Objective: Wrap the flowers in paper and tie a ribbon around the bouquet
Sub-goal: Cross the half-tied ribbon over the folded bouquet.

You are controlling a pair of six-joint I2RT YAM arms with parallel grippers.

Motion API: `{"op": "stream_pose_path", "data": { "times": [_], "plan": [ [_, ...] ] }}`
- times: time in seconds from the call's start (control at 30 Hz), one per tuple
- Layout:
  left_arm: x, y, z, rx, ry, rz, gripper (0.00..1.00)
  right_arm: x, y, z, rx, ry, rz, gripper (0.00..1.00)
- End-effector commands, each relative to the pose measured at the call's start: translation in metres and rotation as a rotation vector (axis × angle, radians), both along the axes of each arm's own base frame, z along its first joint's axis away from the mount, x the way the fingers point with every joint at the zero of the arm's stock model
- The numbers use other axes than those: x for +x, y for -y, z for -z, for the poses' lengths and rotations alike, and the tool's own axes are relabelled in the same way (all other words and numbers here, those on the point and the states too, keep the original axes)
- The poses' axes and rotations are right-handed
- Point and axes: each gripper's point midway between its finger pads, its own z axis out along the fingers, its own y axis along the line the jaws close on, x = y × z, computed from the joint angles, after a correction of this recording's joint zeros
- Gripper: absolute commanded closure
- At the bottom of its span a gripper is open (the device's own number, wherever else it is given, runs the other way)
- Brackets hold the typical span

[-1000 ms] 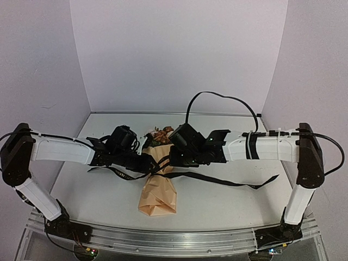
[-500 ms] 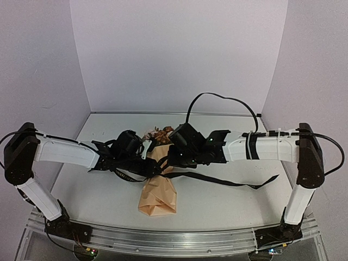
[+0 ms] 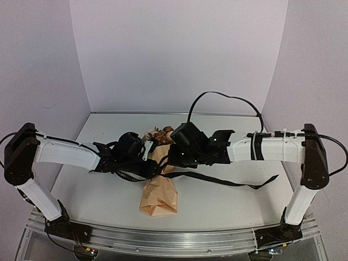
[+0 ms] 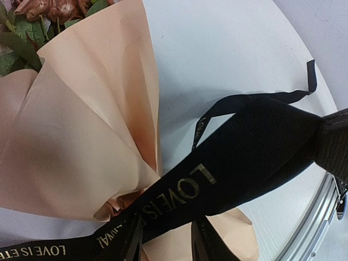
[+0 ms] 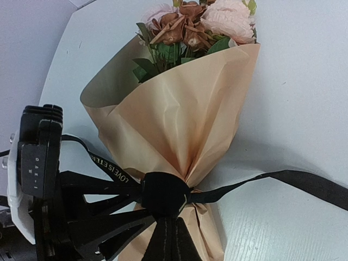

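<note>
Left arm [image 3: 62, 152], right arm [image 3: 266, 148] inward; left tool [image 4: 166, 246] ajar, right tool [image 5: 163, 198] closed.

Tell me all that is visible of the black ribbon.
The ribbon is a long, narrow black band, woven fabric by its look, with gold print reading LOVE IS. It crosses the narrow waist of the bouquet. One tail lies on the table to the right; the other runs across the left gripper.

Left arm [image 3: 62, 153], right arm [image 3: 272, 148]: white shells, black joints, black bases [image 3: 57, 224]. Right arm has black bands [image 3: 255, 147] round the forearm and a thick black cable [image 3: 223, 98] looping up off it. Left hand [image 4: 166, 244] and right hand [image 5: 166, 215] black. Tiny coloured lights [image 3: 93, 252] by the bases.
</note>
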Motion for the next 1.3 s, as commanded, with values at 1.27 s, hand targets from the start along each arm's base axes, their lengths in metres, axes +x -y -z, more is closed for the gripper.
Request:
{"op": "stream_pose_path", "data": {
  "times": [1.27],
  "plan": [
    [0.020,0.017,-0.014,0.023,0.189,0.010,1.00,-0.005,0.018,-0.016,0.033,0.010,0.087,0.99]
  ]
}}
